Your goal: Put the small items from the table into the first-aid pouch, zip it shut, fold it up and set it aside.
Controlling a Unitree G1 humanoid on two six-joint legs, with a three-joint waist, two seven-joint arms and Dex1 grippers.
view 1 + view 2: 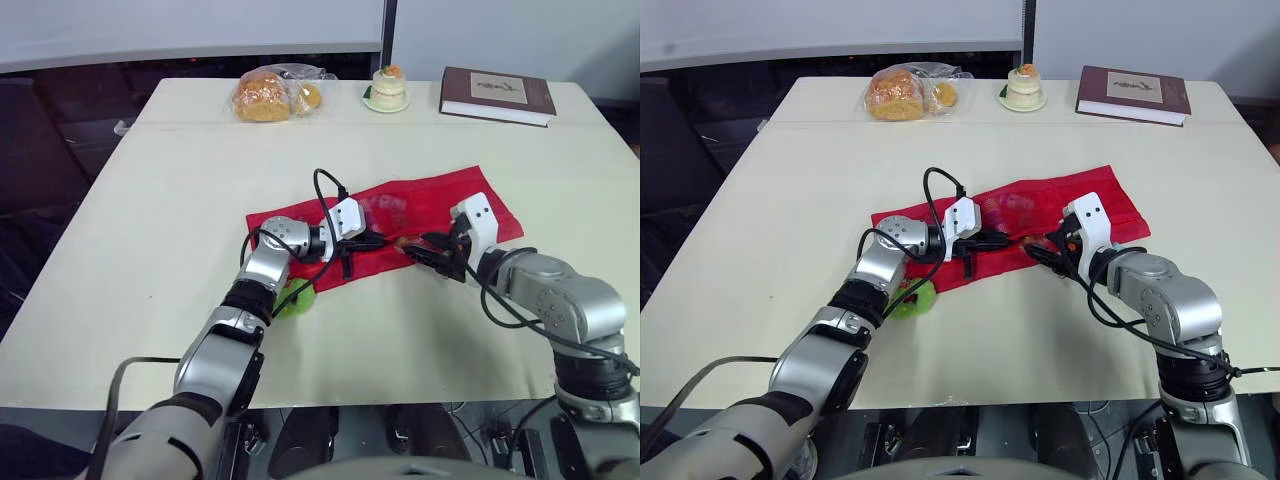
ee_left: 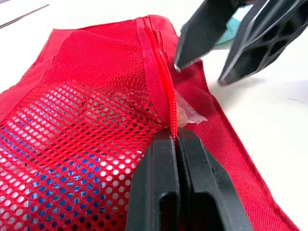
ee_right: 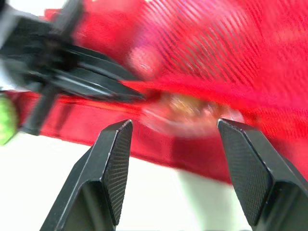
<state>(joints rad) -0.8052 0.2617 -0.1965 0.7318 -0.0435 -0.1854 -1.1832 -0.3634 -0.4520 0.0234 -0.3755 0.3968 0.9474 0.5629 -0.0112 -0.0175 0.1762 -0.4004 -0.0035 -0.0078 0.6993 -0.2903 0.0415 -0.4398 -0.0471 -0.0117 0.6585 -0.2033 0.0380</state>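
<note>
At the far left of the table point(image 1: 150, 230), you are seeing a clear bag of bread point(image 1: 268, 93) lying near the far edge. Closer to you, a small green item point(image 1: 297, 300) is sitting on the tabletop just beside the near left edge of the red first-aid pouch point(image 1: 425, 205), and the left forearm is partly covering it.

Your left gripper point(image 2: 175, 140) is reaching in from the left. Its 2 black fingers are pressed together, pinching the pouch's fabric right at the zipper point(image 2: 156, 72). The zipper is running along the edge of the mesh panel point(image 2: 72, 125), and something blue is showing through the holes.

The pouch is lying flat and unfolded in the middle of the table, stretching between your 2 arms. At its opening, just past the left fingertips, a small clear-wrapped item point(image 3: 185, 108) is poking out; you cannot tell how far inside it is sitting.

Your right gripper point(image 1: 425, 250) is hovering low at the pouch's near edge, facing the left one. Its fingers point(image 3: 115, 163) are spread wide apart and holding nothing, with the wrapped item lying ahead of the gap.

Along the far edge, a small cake on a plate point(image 1: 387, 88) is standing right of the bread, and a dark book point(image 1: 497, 95) is lying furthest right.
</note>
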